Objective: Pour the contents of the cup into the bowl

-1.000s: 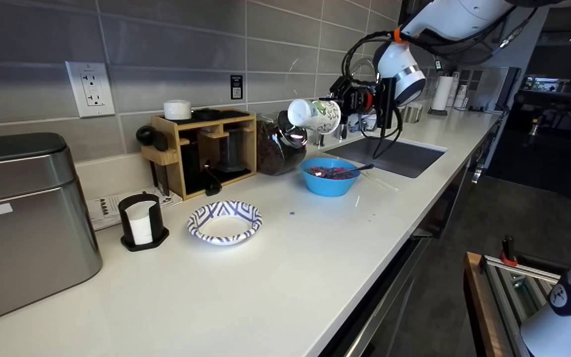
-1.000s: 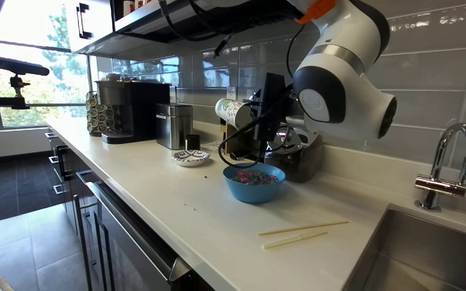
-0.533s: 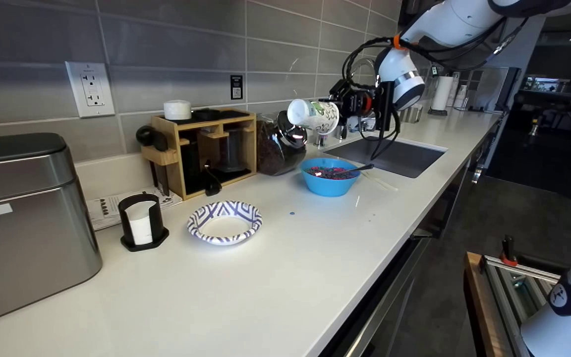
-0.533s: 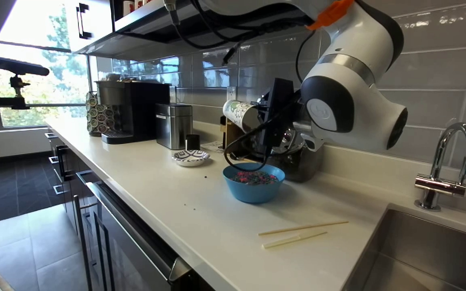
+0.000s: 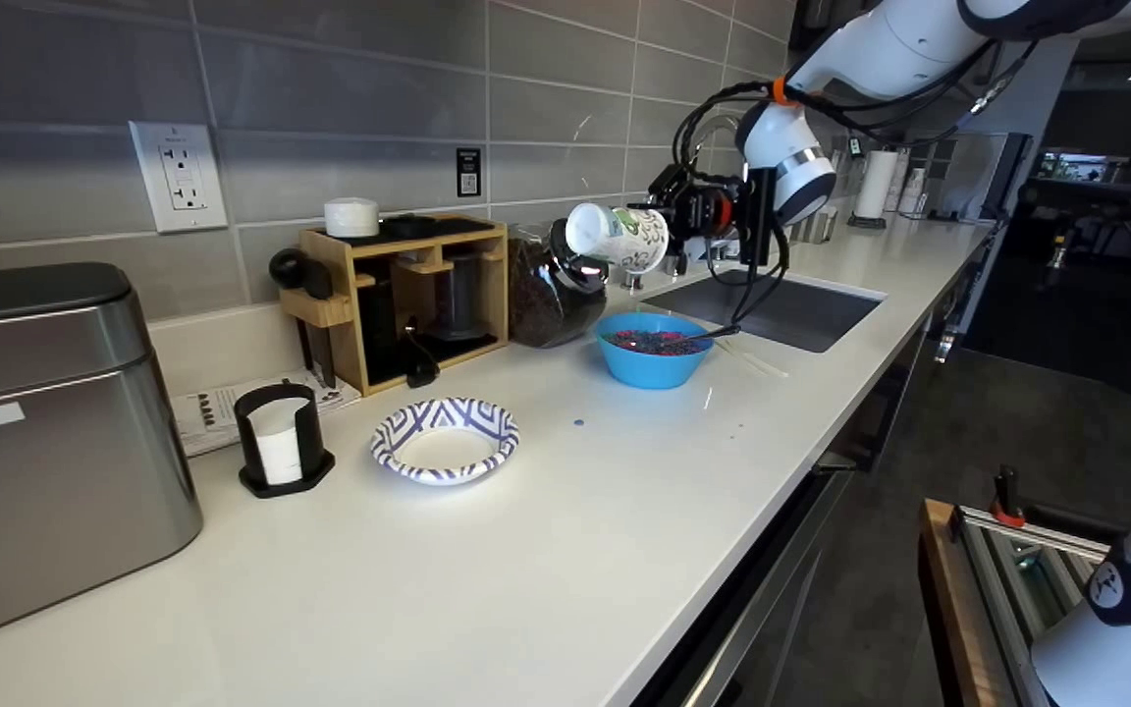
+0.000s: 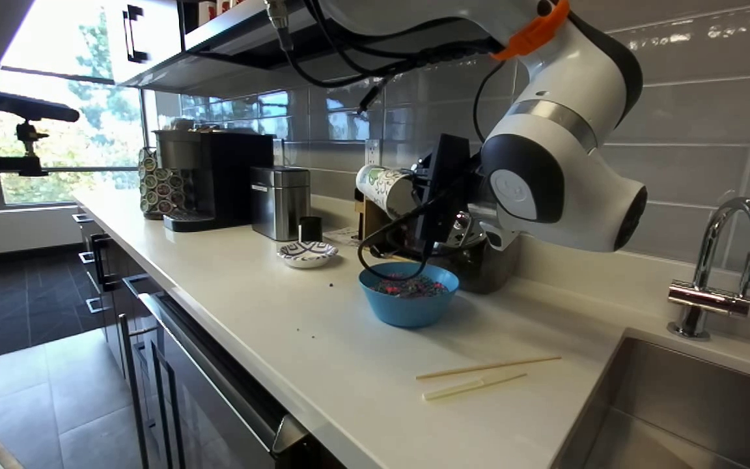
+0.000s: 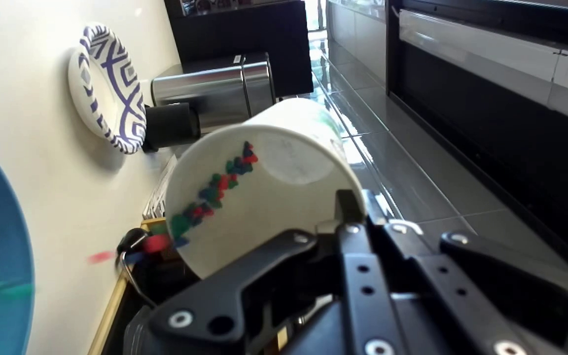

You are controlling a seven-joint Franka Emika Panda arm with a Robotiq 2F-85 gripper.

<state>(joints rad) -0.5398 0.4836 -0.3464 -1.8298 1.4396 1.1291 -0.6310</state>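
Above one blue bowl (image 5: 652, 371), one pincer (image 7: 361, 209) clamps one tipped cup (image 5: 618, 237), one patterned dish (image 5: 446, 449) sitting apart.

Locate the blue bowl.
In an exterior view, the blue bowl stands on the counter, right of centre, with the dark jar to its left and the sink to its upper right.

Washed-out glare at the window (image 6: 105, 127) — motion-blurred red bits (image 7: 156, 243) in the wrist view.

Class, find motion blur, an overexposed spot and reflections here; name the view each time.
Wrist view: two red pieces outside the paper cup smeared into streaks; in an exterior view: window partly washed out to white, glossy wall tiles carrying bright reflections.
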